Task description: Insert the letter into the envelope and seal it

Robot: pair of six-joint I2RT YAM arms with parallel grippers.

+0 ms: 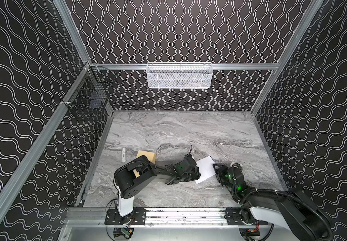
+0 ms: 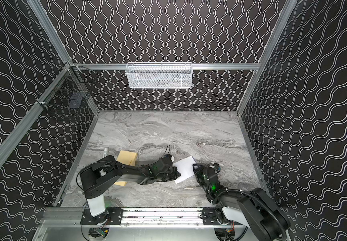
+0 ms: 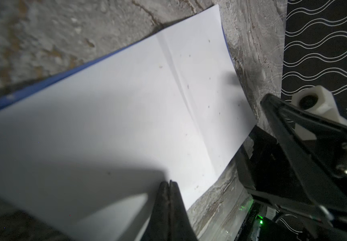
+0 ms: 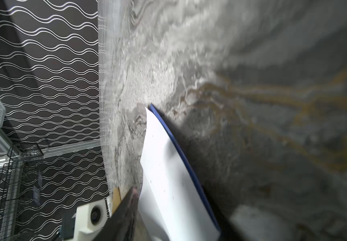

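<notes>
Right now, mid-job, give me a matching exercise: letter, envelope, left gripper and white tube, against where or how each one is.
Things:
1 letter
2 envelope
3 left gripper
4 white tube

States:
A partly hidden under the left arm
B shut on paper
C white side up, curved
D lying beside the envelope, apart from it

Pairs: 1-C, 2-A, 3-B, 4-D

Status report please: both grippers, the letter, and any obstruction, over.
Left gripper shut on the letter, white side up. Right gripper, jaws open at its opposite edge. Envelope lies apart, partly under the left arm.
</notes>
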